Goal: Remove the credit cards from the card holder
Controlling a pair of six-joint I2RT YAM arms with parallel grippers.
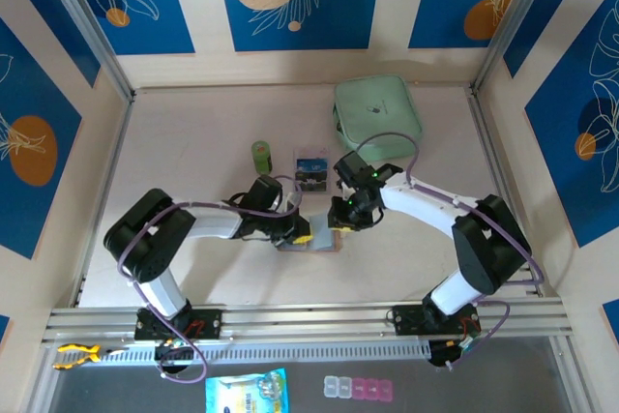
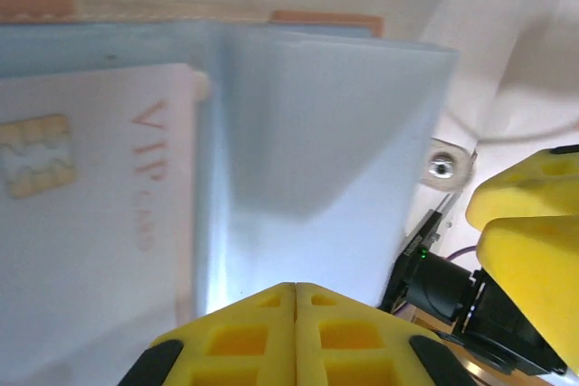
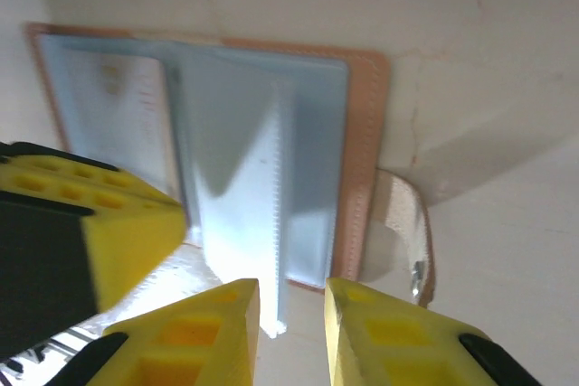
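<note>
Two arms meet near the middle of the table point(image 1: 193, 142), a little toward its near edge, over the open holder point(image 1: 327, 243). In the top view the left claw point(image 1: 298, 231) sits on the holder's left part and the right claw point(image 1: 340, 224) on its right part. A small box point(image 1: 310, 169) with dark print lies just beyond them, a green cylinder point(image 1: 261, 155) stands to its left, and a mint pouch point(image 1: 377, 113) rests toward the far right corner. From the left wrist, the left claw point(image 2: 296, 305) is closed, its yellow pads pressed flush with nothing seen between them, at the near edge of the holder point(image 2: 326, 133). The holder's grey-clear pockets lie spread, and a pale card point(image 2: 90, 223) with a chip and "VIP" print sits inside the left pocket. A metal snap point(image 2: 441, 167) shows past the holder's right edge, near the right claw's yellow finger point(image 2: 534, 241). From the right wrist, the right claw point(image 3: 291, 300) stands narrowly apart, straddling the bottom edge of an upright pocket leaf point(image 3: 271, 205); whether it pinches the leaf I cannot tell. The holder point(image 3: 366, 151) lies flat with its tan rim showing, the tab point(image 3: 407, 223) trails off its right side, and the left claw's pad point(image 3: 99, 232) rests on its left half.
</note>
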